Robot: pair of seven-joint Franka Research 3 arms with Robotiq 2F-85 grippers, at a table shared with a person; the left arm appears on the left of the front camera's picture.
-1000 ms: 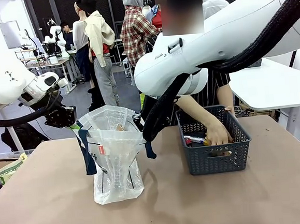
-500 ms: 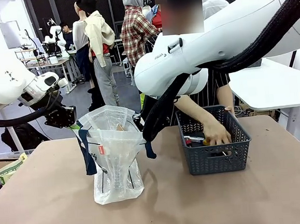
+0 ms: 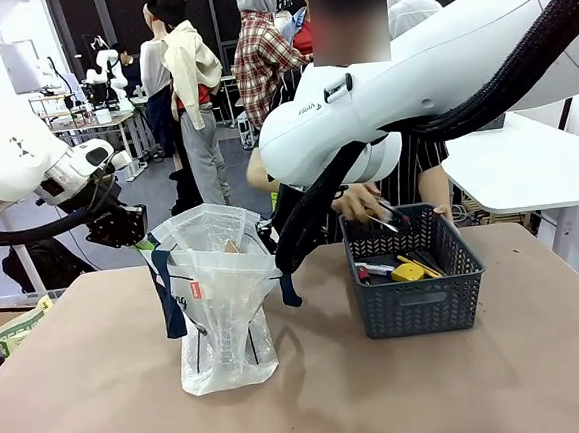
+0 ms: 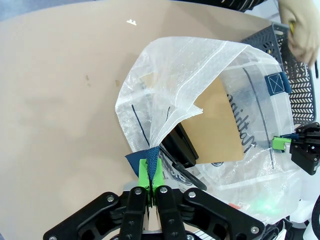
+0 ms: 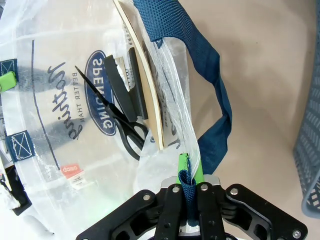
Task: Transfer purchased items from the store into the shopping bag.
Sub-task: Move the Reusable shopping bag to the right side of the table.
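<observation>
The shopping bag (image 3: pixel 221 302) stands open on the table, left of the store basket (image 3: pixel 417 307). My left gripper (image 4: pixel 154 177) is shut on the bag's rim at a navy strap. On the opposite side my right gripper (image 5: pixel 189 180) is shut on the other navy strap (image 5: pixel 212 85). Black scissors (image 5: pixel 117 120) and a tan card (image 4: pixel 220 125) lie inside the bag. A person's hand (image 3: pixel 364 203) holds a thin item above the basket's far left corner. A yellow item (image 3: pixel 409 270) and a white-and-red piece (image 3: pixel 372 268) lie in the basket.
My right arm's big white link (image 3: pixel 391 98) and black cable (image 3: pixel 309 215) hang over the table's middle, between bag and basket. The brown table (image 3: pixel 384 400) has free room in front. A white table (image 3: pixel 526 168) stands at far right.
The person's hand has come up out of the basket with a thin item and moved left, toward the bag. Both grippers and the bag have stayed still.
</observation>
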